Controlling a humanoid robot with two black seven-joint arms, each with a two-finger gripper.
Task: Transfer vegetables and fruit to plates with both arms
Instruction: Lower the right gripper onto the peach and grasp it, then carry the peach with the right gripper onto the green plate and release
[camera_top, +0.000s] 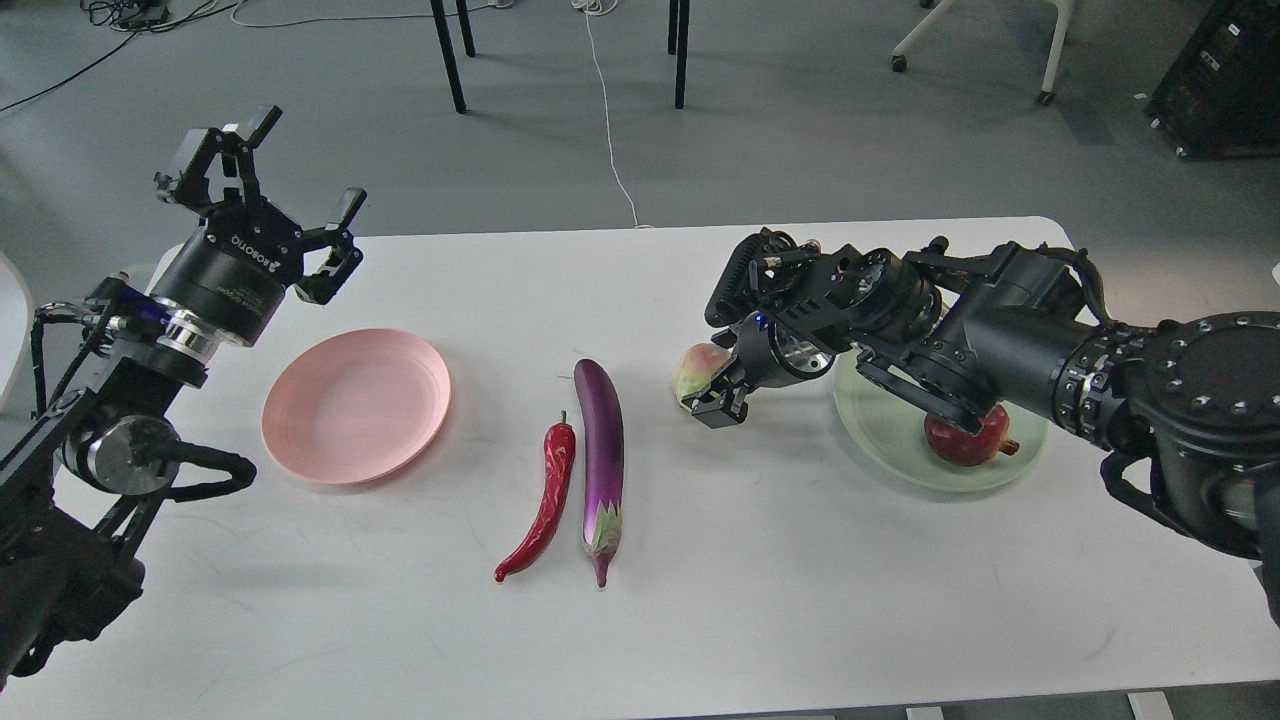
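Observation:
The purple eggplant (600, 450) and the red chili pepper (545, 495) lie side by side at the middle of the white table. The pale pink plate (300, 440) to their left holds nothing. The dark red fruit (965, 443) sits on the pale green plate (885, 440), partly hidden by my right arm. The yellow-green fruit (695, 368) rests on the table left of that plate. My right gripper (716, 398) is low and touches its right side; its dark fingers cannot be told apart. My left gripper (300, 160) is open and empty, raised behind the pink plate.
The table's (800, 600) back edge runs well behind my right gripper. Beyond it on the grey floor are black chair legs (450, 55), a white cable (610, 130) and a black cabinet (1225, 80) at the far right.

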